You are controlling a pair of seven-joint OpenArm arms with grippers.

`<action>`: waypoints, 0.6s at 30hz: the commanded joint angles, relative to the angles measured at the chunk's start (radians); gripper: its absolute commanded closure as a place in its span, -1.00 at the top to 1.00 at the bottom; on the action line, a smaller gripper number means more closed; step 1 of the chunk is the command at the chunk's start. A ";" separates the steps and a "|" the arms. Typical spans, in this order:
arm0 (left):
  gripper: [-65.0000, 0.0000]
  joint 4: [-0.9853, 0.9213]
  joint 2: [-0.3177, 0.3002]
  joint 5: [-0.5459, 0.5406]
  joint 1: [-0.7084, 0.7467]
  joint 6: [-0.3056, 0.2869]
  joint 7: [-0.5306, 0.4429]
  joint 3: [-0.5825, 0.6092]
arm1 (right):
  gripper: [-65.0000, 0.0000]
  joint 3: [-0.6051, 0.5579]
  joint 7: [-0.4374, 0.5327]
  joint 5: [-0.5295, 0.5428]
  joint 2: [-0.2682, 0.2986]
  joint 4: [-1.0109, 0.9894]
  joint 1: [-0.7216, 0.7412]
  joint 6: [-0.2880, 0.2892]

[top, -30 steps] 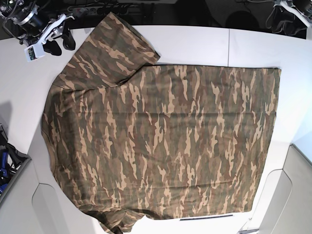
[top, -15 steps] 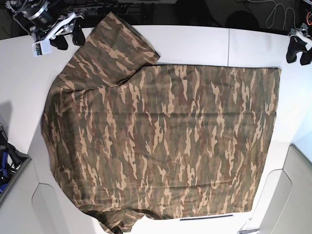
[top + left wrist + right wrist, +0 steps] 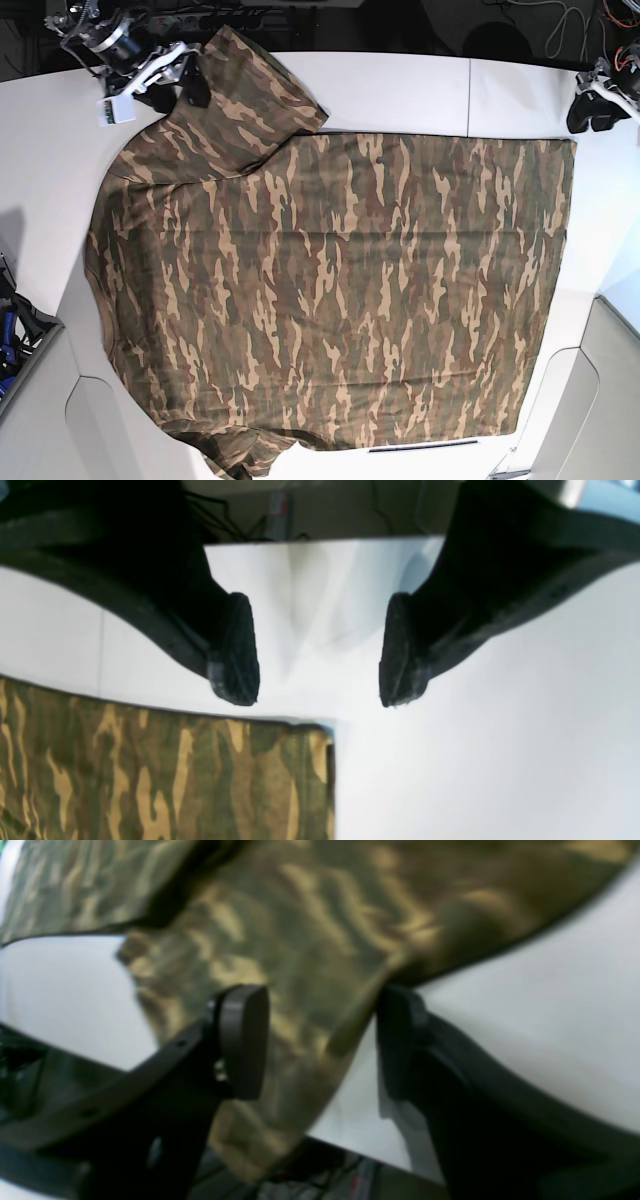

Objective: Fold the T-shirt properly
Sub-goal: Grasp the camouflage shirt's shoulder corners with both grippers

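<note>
Base view, right pincer (image 3: 172, 85) spread, moved onto T-shirt (image 3: 330, 290) sleeve, left pincer (image 3: 598, 113) spread.

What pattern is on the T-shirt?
Camouflage streaks of olive green, brown and tan on the T-shirt; clearest in the base view.

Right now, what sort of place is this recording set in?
Probably a robotics lab bench: a white table holding only the T-shirt, two arm grippers, right and left, and loose cables behind.

1. I can read no text on the T-shirt (image 3: 340, 280); it shows only camouflage print.
2. The small white tag (image 3: 115, 110) by the right arm is too small to read.
</note>
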 commanded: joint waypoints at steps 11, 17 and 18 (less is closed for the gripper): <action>0.26 -0.077 -0.021 0.049 -0.111 -0.009 -0.060 0.047 | 0.07 -0.061 -0.041 -0.019 -0.045 0.000 -0.007 0.000; 0.26 -0.080 -0.021 0.057 -0.140 0.002 -0.071 0.102 | 0.07 -0.061 -0.041 -0.019 -0.045 0.000 -0.007 0.000; 0.25 -0.080 -0.020 0.062 -0.140 0.013 -0.071 0.114 | 0.07 -0.061 -0.041 -0.019 -0.045 0.000 -0.007 0.000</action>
